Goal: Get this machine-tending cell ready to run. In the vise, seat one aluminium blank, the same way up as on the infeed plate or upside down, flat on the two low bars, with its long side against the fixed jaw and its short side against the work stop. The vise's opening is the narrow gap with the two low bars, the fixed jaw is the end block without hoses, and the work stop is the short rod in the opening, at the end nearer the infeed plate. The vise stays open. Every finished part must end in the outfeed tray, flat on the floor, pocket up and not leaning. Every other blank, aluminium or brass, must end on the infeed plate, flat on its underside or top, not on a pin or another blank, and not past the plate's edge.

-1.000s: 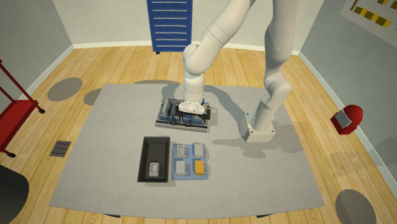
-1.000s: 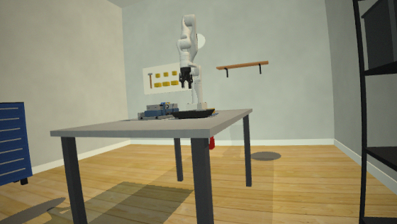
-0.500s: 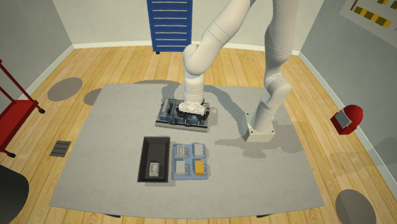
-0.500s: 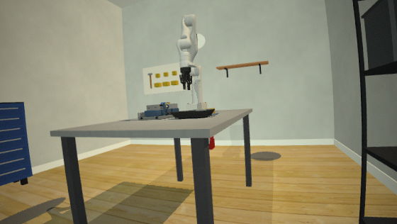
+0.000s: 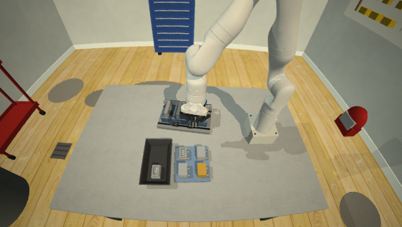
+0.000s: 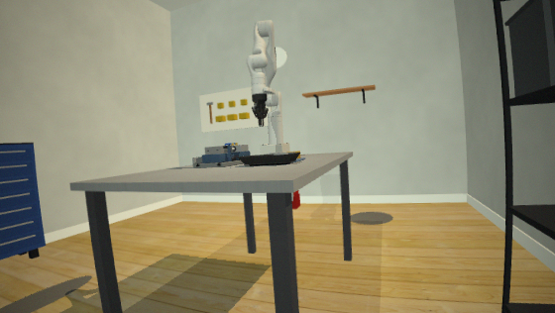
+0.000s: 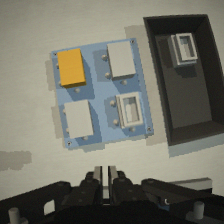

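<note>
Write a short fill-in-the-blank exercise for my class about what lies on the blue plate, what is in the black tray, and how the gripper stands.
1. The blue plate holds ____ pieces in all.
2. Just one of them, the brass block, is coloured ____.
3. The black tray holds ____ pocketed part.
4. The gripper is ____ and holds nothing.

Missing words: four; yellow; one; shut

A wooden plank floor [image 5: 118,68] is bounded by grey walls [image 6: 416,59]; a blue drawer cabinet [image 5: 171,25] is set against one.
</note>
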Controlling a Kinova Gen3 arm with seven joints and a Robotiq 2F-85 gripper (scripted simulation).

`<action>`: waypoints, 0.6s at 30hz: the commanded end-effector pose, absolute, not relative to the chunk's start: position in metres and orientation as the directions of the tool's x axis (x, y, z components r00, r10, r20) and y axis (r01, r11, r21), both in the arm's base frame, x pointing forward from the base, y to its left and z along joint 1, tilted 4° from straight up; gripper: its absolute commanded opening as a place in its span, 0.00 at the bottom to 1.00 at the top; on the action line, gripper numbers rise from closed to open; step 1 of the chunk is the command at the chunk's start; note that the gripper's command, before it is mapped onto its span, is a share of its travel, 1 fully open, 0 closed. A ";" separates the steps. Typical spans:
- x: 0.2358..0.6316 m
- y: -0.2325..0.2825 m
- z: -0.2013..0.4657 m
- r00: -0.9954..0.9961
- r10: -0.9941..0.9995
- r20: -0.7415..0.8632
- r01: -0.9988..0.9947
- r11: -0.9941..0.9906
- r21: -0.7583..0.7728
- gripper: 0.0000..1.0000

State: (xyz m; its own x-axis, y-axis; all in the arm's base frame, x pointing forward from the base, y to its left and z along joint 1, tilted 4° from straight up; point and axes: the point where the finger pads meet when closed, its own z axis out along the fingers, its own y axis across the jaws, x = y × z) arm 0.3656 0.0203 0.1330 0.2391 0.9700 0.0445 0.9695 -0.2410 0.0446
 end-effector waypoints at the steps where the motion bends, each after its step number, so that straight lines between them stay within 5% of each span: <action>1: 0.366 0.020 0.133 0.239 0.970 0.045 0.969 -0.241 0.046 0.00; 18: 0.366 0.021 0.130 0.239 0.970 0.045 0.969 -0.241 0.046 0.00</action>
